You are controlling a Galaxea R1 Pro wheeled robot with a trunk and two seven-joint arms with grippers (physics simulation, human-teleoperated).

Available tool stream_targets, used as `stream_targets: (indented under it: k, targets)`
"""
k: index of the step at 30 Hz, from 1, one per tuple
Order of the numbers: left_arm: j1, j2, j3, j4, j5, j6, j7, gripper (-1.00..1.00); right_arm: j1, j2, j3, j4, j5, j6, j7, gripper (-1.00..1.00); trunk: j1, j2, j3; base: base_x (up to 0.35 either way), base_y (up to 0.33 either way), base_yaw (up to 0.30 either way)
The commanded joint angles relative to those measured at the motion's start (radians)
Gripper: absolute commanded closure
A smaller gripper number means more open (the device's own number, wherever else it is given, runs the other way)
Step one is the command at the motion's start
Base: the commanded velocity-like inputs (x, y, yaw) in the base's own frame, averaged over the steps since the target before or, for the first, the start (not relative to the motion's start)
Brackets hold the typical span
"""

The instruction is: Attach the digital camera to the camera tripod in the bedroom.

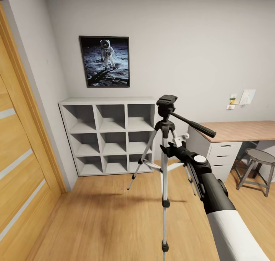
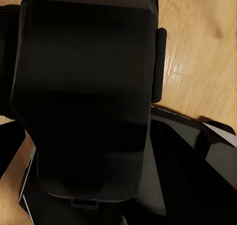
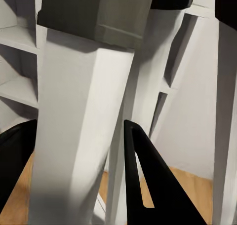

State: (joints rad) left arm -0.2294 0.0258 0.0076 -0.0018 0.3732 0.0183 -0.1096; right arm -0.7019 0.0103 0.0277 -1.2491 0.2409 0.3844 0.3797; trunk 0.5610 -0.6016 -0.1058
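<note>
The camera tripod (image 1: 164, 169) stands upright on the wood floor at the middle of the head view. Its black head (image 1: 167, 102) is bare on top, and the long pan handle (image 1: 193, 124) points right. My right gripper (image 1: 168, 149) reaches in from the lower right and is shut on a silver tripod leg (image 3: 74, 111) just below the head, with a black finger (image 3: 148, 185) pressed to its side. In the left wrist view the black boxy digital camera (image 2: 89, 87) sits between the dark fingers of my left gripper (image 2: 94, 136), which is shut on it.
White cube shelves (image 1: 110, 135) stand against the wall behind the tripod, under an astronaut picture (image 1: 104, 61). A wooden door (image 1: 19, 158) runs along the left. At the right are a wooden-topped desk (image 1: 236, 131) with white drawers and a grey stool (image 1: 259, 165).
</note>
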Motion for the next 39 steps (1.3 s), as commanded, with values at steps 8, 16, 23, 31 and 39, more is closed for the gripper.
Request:
stream_targets:
  k: [8, 16, 23, 31, 39]
  targets:
    - [-0.001, -0.002, 0.000, 0.000, 0.001, 0.002, -0.004, 1.00, -0.001, -0.028, -0.001, 0.049, 0.009, 0.005, 0.012, 1.00, 0.000, -0.002, -0.002, 0.000, -0.055, 0.000]
    - [-0.001, -0.001, 0.000, 0.000, 0.000, 0.002, -0.004, 1.00, -0.001, -0.048, 0.000, 0.062, 0.009, 0.005, 0.013, 1.00, 0.000, -0.002, -0.002, 0.000, -0.263, 0.000]
    - [-0.001, -0.001, 0.000, 0.000, 0.000, 0.002, -0.003, 1.00, -0.001, -0.049, 0.000, 0.063, 0.008, 0.005, 0.014, 1.00, 0.000, -0.002, -0.002, 0.000, -0.284, 0.000]
    - [-0.001, -0.001, 0.000, 0.000, 0.000, 0.002, -0.002, 1.00, -0.001, -0.049, 0.000, 0.081, 0.008, 0.002, 0.016, 1.00, 0.000, -0.002, -0.002, 0.000, -0.286, 0.000]
    - [-0.001, -0.001, 0.000, 0.000, 0.000, 0.002, -0.002, 1.00, -0.001, -0.049, 0.000, 0.081, 0.007, -0.004, 0.018, 1.00, 0.000, -0.002, -0.002, 0.000, -0.286, 0.000]
